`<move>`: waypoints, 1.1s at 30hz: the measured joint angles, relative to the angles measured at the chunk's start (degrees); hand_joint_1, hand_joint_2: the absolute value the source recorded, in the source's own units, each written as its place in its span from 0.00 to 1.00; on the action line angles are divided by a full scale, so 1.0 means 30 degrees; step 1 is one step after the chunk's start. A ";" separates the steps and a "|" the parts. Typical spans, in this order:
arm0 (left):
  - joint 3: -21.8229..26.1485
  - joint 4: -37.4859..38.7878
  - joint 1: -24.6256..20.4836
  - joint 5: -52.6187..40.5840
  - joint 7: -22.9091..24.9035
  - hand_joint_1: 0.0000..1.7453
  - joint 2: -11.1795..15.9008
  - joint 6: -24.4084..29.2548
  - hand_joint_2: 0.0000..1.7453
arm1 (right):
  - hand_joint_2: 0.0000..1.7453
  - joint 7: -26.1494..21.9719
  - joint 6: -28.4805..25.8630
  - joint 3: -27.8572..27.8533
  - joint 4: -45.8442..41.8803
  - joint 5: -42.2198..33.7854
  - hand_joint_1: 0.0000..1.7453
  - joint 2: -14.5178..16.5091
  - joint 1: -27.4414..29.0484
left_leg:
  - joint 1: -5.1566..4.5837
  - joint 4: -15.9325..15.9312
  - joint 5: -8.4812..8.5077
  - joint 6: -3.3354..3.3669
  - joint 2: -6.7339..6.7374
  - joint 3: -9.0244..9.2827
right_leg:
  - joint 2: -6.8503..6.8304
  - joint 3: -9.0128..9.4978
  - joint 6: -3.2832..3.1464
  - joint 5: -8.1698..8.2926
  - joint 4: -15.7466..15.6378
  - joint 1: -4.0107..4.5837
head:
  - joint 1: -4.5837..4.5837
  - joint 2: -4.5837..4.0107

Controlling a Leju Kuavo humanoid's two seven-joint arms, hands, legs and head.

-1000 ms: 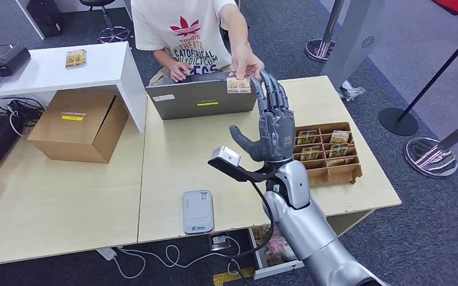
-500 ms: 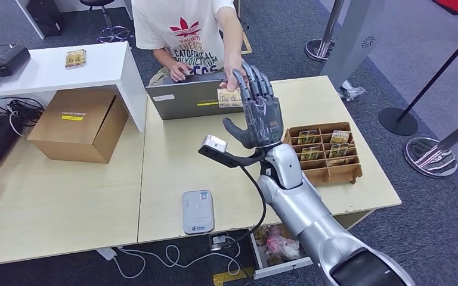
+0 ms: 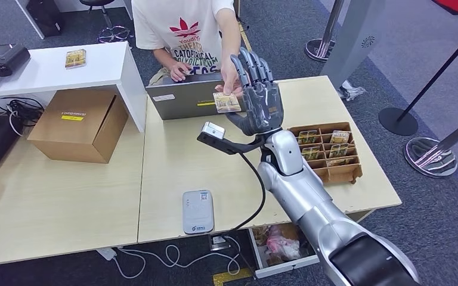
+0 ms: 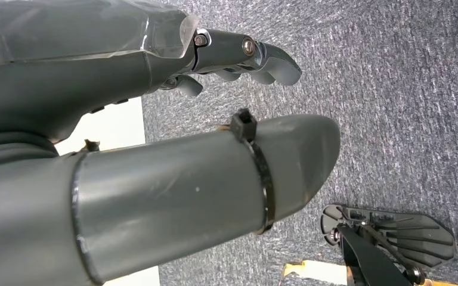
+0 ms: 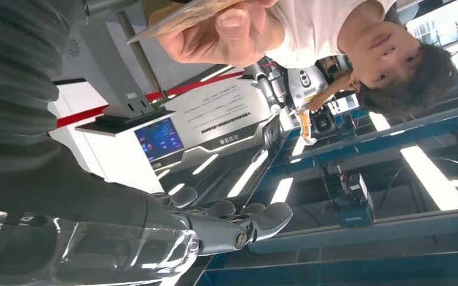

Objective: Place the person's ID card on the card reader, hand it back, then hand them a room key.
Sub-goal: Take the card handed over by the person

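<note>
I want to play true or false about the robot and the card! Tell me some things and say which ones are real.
1. The person's hand is holding the ID card out over the laptop. True.
2. The robot's right hand has already closed around the card. False: its fingers are spread apart, right beside the card, and the person holds it.
3. The card reader has a card lying on it. False: its top is bare.
4. The brown tray on the desk holds several cards in its compartments. True.
5. The cardboard box sits on top of the laptop. False: it sits on the desk to the side, under the white shelf.
</note>
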 joint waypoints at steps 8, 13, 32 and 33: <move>-0.0053 0.0000 0.0001 -0.0058 0.0000 0.00 0.0024 -0.0013 0.00 | 1.00 0.0127 -0.0013 -0.0009 0.0250 0.0344 0.00 0.0004 -0.0236 | -0.0001 0.0000 0.0000 0.0000 0.0000 -0.0001 | -0.0001 0.0000 0.0000 0.0000 0.0000 0.0000 | 0.0002 0.0000; -0.0066 0.0000 0.0005 -0.0107 0.0022 0.00 0.0047 -0.0016 0.00 | 1.00 0.0128 -0.0015 -0.0051 0.0539 0.0461 0.31 0.0004 -0.0842 | 0.0000 0.0001 0.0000 0.0000 0.0000 0.0001 | 0.0000 0.0000 0.0000 0.0001 0.0000 0.0000 | 0.0000 0.0000; -0.0091 0.0000 0.0014 -0.0153 0.0022 0.00 0.0146 -0.0175 0.00 | 1.00 -0.0126 -0.0015 -0.0044 0.1583 -0.0423 1.00 0.0044 -0.1587 | -0.0001 0.0002 0.0000 0.0000 -0.0003 0.0000 | -0.0001 0.0000 0.0001 0.0001 0.0000 0.0000 | 0.0002 0.0000; -0.0093 0.0000 0.0015 -0.0155 0.0022 0.00 0.0148 -0.0178 0.00 | 1.00 -0.0131 -0.0015 -0.0044 0.1603 -0.0459 1.00 0.0044 -0.1598 | -0.0001 0.0002 0.0000 0.0000 -0.0003 0.0000 | -0.0001 0.0000 0.0001 0.0001 0.0000 0.0000 | 0.0002 0.0000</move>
